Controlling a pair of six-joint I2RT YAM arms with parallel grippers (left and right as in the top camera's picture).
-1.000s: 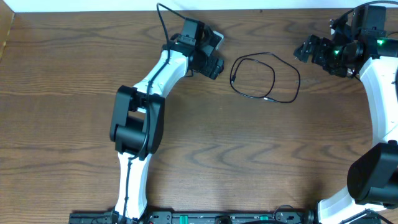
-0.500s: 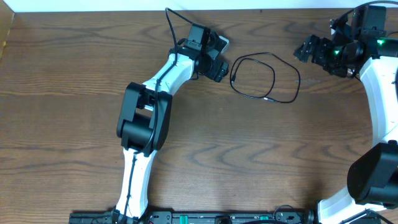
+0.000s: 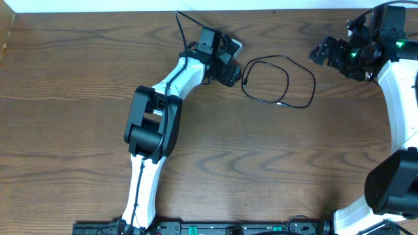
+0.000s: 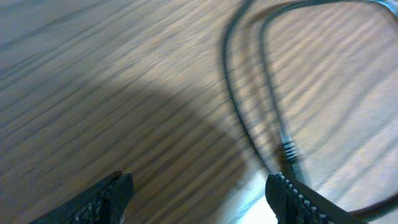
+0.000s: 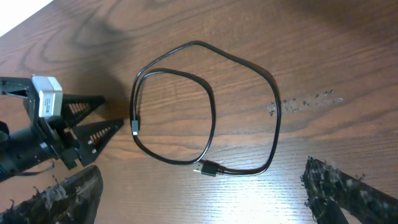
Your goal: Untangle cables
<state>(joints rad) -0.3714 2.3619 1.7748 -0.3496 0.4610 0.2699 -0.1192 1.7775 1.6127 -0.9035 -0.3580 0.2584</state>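
Note:
The black cable (image 3: 281, 103) lies in a loose double loop on the wooden table, right of centre at the back. It also shows in the right wrist view (image 5: 208, 168) and in the left wrist view (image 4: 287, 149), where its small plug end lies just ahead of the right finger. My left gripper (image 3: 232, 72) is open and empty, low over the table just left of the cable's small plug; it also shows in the left wrist view (image 4: 199, 193) and the right wrist view (image 5: 112, 112). My right gripper (image 3: 319, 52) is open and empty, right of the loop, as its own view shows (image 5: 205, 199). No white cable is in view.
The table's back edge (image 3: 130, 12) meets a white wall just behind both grippers. The left arm (image 3: 153, 117) stretches across the table's middle left. The right arm (image 3: 398, 98) runs along the right edge.
My left gripper has moved right, closer to the black cable's small plug end. The right arm and the cable have not moved.

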